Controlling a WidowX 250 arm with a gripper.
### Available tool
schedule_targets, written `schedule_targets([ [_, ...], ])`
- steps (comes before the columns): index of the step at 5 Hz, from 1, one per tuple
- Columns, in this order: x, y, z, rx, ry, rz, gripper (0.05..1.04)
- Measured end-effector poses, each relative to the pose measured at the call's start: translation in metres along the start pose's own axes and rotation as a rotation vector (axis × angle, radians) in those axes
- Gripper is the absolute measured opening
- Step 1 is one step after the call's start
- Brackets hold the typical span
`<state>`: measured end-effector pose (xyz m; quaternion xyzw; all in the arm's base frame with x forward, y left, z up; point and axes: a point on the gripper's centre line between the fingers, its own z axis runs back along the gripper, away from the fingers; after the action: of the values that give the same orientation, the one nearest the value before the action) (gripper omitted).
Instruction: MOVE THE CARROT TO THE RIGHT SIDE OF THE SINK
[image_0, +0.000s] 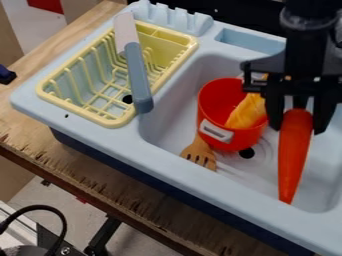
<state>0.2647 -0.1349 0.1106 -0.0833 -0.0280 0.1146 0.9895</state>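
- End effector (298, 129), one: over the right part of the sink (200, 181), its two fingers (324, 114) parted by about the width of the carrot (294, 157) and apparently closed on its thick end.
- Carrot, one: between the fingers, narrow tip pointing down, right of the red pot (230, 138) in the camera view; whether the tip touches the basin (322, 187) cannot be told.
- Step in hand, as judged: setting down on the right. Keep the carrot clear of the pot wall, bring it low and slowly, and let the tip meet the basin before the fingers part.
- Handling: long, tapered, held at one end; likely to swing or roll on release. Lay it along the basin, away from the front rim, then lift straight up so no finger drags it.
- Red pot, one, in the basin; yellow item, one, inside it (246, 114).
- Wooden fork (200, 153), one, partly beneath or behind the pot; which, cannot be told.
- Drain hole (247, 153), one, beside the pot.
- Dish rack (107, 121), yellow, one; knife (138, 75), one, lying across it.
- Sink, one, on the wooden tabletop (40, 137), one.
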Motion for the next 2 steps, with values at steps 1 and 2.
schedule_targets([
  [1,-0.004,-0.0005,-0.007,-0.021,0.024,-0.072,0.525],
  [2,-0.0078,-0.0069,-0.0104,-0.067,0.034,-0.102,0.525],
])
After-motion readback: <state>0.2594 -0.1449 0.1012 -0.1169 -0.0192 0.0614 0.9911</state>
